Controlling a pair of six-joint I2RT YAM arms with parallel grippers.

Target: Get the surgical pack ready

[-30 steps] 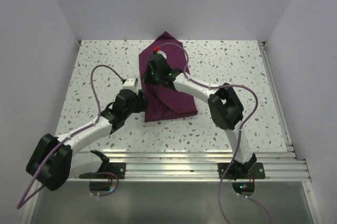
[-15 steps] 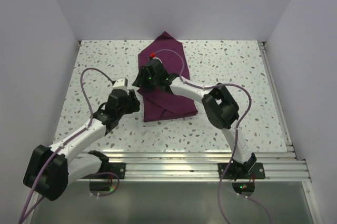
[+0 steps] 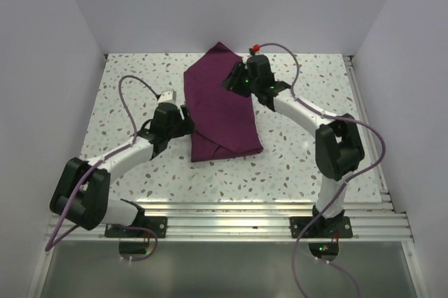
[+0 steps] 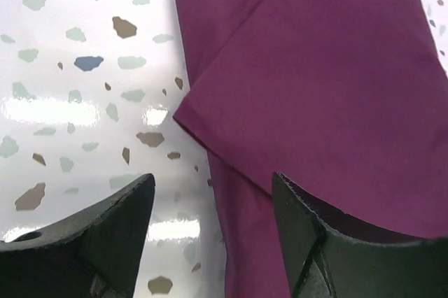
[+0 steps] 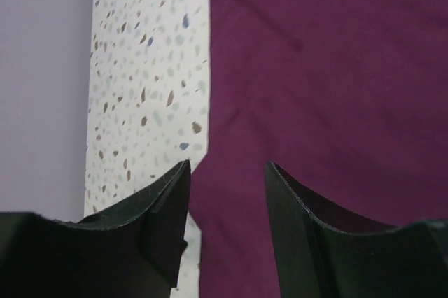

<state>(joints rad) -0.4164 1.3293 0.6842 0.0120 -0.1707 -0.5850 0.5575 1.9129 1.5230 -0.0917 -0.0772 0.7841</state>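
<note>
The surgical pack shows only as a folded plum-purple cloth [image 3: 222, 112] lying flat mid-table, one corner pointing to the back wall. My left gripper [image 3: 186, 117] sits low at the cloth's left edge. In the left wrist view it [image 4: 213, 196] is open, straddling that edge, with the cloth [image 4: 329, 67] and a folded flap ahead. My right gripper [image 3: 233, 78] hovers over the cloth's upper right part. The right wrist view has it [image 5: 227, 175] open above the cloth [image 5: 336, 67], with nothing between its fingers.
The speckled table [image 3: 133, 95] is boxed in by pale walls at the back and both sides. An aluminium rail [image 3: 231, 217] runs along the near edge, and another [image 3: 364, 116] along the right. Purple cables loop from both arms.
My right gripper has opened and swung from the cloth's upper left to its upper right. The cloth now lies flatter. My left gripper moved in to the cloth's left edge and opened wider.
</note>
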